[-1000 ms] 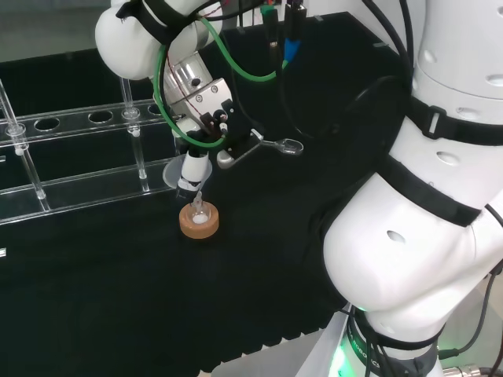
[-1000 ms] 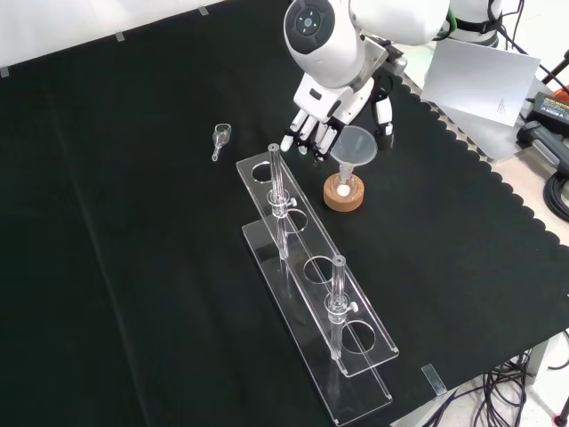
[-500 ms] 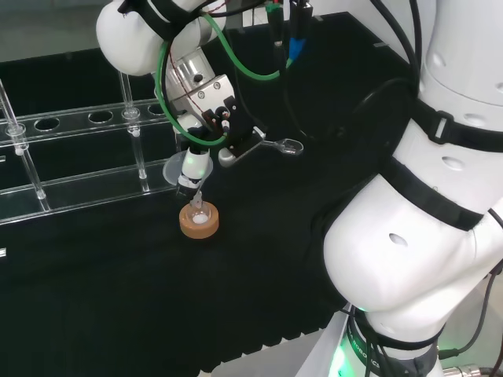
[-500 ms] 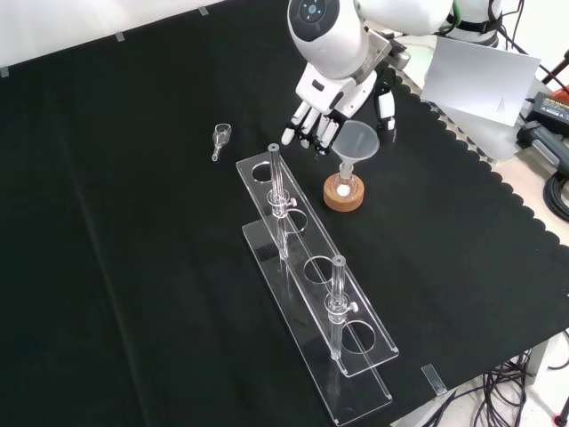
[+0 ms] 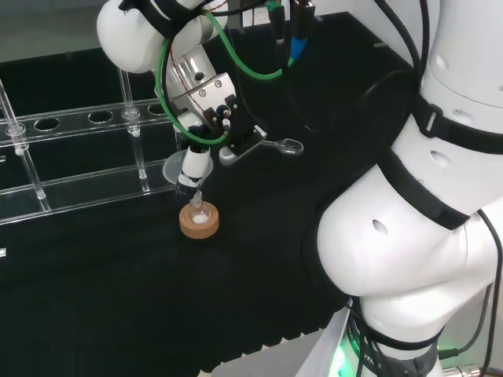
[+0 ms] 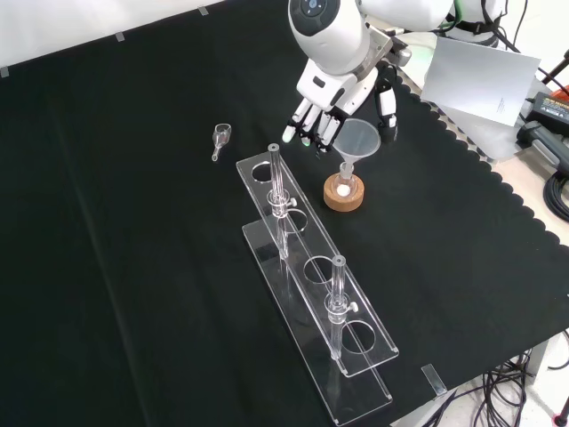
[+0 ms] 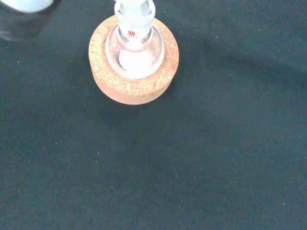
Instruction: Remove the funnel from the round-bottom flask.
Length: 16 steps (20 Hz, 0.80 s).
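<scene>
My own white link covers much of my robot hand (image 6: 331, 100) in the front view, and where my thumb meets the funnel (image 6: 354, 140) is hard to make out. As far as I can see, my fingers (image 6: 307, 126) hang down on one side of the funnel's cone and my thumb on the other, curled round its rim and pinching it. The funnel is clear plastic, a wide cone narrowing to a thin stem, and it stands upright with the stem still inside the neck of the round-bottom flask (image 7: 135, 48). The flask is small clear glass with something white in its bulb, sitting in a cork ring (image 6: 343, 194) on the black tabletop (image 6: 133, 267). In the front view a clear rack (image 6: 316, 294) with round holes lies just left of the cork ring, carrying two upright glass tubes (image 6: 276, 191). A small clear scoop (image 6: 219, 140) lies farther left of the cork ring, well apart from it
</scene>
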Available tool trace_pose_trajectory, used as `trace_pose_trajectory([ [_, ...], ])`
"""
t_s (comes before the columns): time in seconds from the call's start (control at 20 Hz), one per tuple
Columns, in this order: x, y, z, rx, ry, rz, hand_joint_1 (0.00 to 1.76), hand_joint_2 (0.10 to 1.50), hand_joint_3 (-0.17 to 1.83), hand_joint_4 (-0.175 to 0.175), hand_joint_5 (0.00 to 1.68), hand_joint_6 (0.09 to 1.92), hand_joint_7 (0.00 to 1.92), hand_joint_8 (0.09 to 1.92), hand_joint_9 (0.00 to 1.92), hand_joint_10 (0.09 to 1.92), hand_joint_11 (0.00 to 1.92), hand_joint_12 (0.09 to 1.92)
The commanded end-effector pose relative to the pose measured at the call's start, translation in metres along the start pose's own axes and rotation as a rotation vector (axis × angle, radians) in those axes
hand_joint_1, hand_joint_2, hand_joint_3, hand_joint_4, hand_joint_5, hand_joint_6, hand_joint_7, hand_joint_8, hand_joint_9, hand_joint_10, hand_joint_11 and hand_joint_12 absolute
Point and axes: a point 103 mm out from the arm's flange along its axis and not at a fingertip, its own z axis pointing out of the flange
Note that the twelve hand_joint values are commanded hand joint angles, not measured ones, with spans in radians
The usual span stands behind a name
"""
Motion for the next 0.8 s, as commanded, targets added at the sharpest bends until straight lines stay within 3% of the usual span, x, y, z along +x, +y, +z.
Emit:
trace_pose_trajectory([
  [0.05, -0.003, -0.011, -0.009, -0.019, -0.007, 0.003, 0.76, 0.77, 0.05, -0.064, 0.56, 0.09, 0.81, 0.57, 0.24, 0.86, 0.0, 0.09],
  [0.8, -0.011, -0.031, -0.036, -0.069, 0.006, -0.006, 0.76, 0.78, 0.06, -0.07, 0.56, 0.09, 0.82, 0.58, 0.25, 0.85, 0.0, 0.09],
])
